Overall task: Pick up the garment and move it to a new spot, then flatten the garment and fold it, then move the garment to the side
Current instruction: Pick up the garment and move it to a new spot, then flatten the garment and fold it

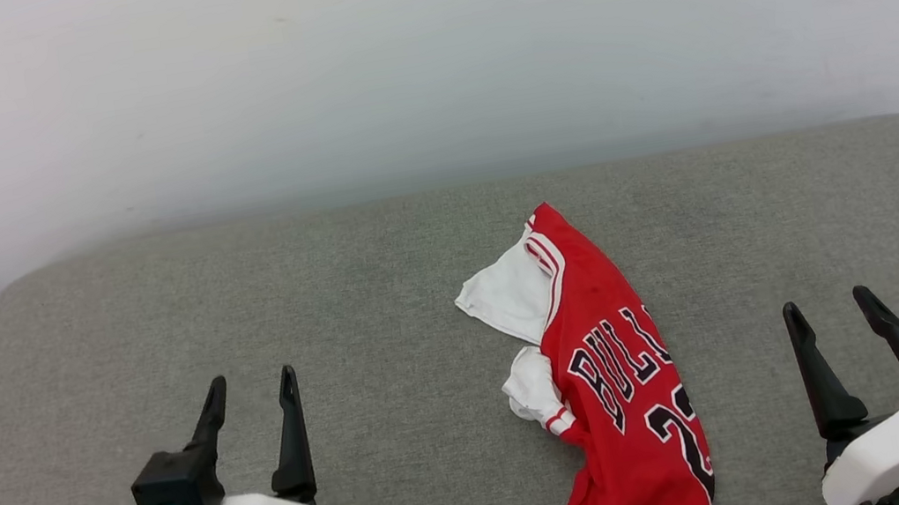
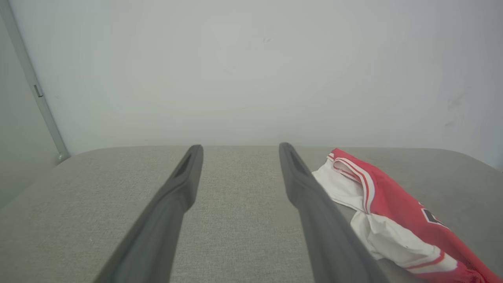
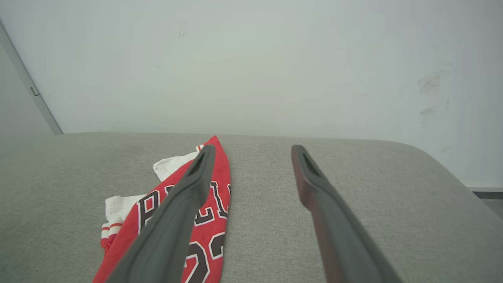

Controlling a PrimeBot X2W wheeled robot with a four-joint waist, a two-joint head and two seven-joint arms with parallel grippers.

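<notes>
Hem nearest me: lower end of the garment [image 1: 610,371] runs off the bottom of my head view.
Garment position: crumpled in a narrow strip on the grey padded surface [image 1: 313,291], between my two grippers and nearer the right one; lettering up, white sleeves [image 1: 509,292] bunched on its left side.
Risk: a pinch on one layer only would lift the strip twisted. Cause: overlapped folds hide the true edges.
Left gripper [image 1: 252,377]: fingers spread wide, holding nothing, well apart from the cloth.
Right gripper [image 1: 825,300]: fingers spread wide, empty, near the cloth, not touching.
</notes>
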